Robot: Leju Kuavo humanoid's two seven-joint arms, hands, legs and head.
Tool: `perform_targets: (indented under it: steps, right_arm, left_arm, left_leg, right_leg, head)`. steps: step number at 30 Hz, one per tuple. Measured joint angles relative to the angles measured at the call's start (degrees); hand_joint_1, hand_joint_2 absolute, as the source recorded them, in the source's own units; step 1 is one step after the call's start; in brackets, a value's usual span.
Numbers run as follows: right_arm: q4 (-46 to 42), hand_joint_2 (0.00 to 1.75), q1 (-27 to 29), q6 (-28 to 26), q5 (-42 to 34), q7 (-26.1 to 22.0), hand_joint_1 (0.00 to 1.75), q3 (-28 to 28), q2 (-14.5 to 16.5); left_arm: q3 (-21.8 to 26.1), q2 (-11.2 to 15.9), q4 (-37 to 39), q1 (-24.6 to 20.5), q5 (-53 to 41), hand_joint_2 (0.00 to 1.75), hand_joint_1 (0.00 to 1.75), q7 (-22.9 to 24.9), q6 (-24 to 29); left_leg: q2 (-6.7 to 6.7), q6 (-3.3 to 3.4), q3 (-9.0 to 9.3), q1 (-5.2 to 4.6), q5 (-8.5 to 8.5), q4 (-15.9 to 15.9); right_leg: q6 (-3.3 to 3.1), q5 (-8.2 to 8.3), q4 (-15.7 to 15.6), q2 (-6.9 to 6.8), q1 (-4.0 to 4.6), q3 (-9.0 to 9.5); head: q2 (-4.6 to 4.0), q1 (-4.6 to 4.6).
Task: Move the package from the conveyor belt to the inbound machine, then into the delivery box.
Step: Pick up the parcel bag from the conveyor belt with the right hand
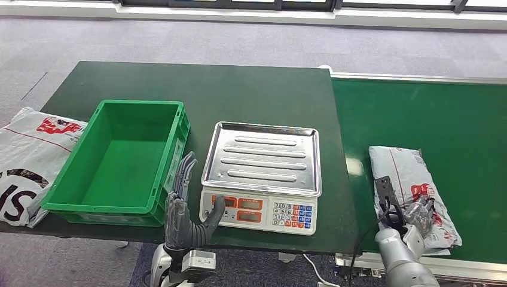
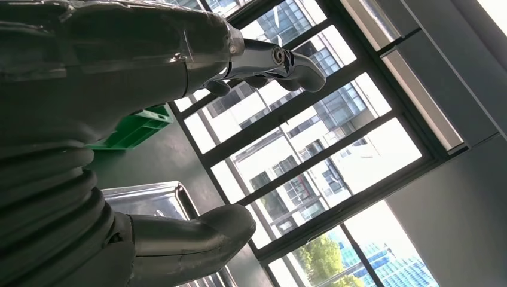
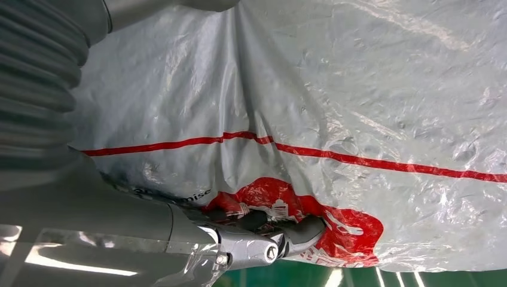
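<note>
head view | package (image 1: 412, 179) red logo unreadable | right hand (image 1: 412, 215) gripping

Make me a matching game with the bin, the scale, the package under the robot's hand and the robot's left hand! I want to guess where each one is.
Things:
1. bin
2. scale
3. package
4. left hand

Places:
A. on the green conveyor belt, with the right hand on it
B. at the table's near edge, between bin and scale
C. in the middle of the table, silver tray on top
D. left on the table, nothing inside

Pairs: 1-D, 2-C, 3-A, 4-B
</note>
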Motion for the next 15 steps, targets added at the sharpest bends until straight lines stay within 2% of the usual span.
perform_targets:
  steps: [13,14,15]
  right_arm:
    - [0.0,1.75,0.0,0.2,0.0,-0.3,0.00,0.9,0.5]
    - [0.0,1.75,0.0,0.2,-0.1,-0.3,0.23,0.9,0.5]
    - [0.0,1.75,0.0,0.2,-0.1,-0.4,0.66,0.9,0.6]
  left_arm:
    - [0.0,0.0,0.0,0.0,0.0,1.75,0.00,0.0,0.0]
    - [0.0,0.0,0.0,0.0,0.0,1.75,0.00,0.0,0.0]
    - [0.0,0.0,0.0,0.0,0.0,1.75,0.00,0.0,0.0]
  left_leg:
    - [0.00,0.01,0.09,0.00,0.00,0.0]
    - [0.00,0.01,0.10,0.00,0.00,0.0]
    - [0.00,0.01,0.10,0.00,0.00,0.0]
  right_leg:
    - [0.00,0.00,0.0,-0.01,0.00,0.12]
    - [0.01,0.00,0.0,-0.01,-0.01,0.13]
    - [0.01,0.01,0.0,-0.01,-0.01,0.13]
  head:
    - [0.00,-0.02]
    - [0.00,-0.02]
    - [0.00,-0.02]
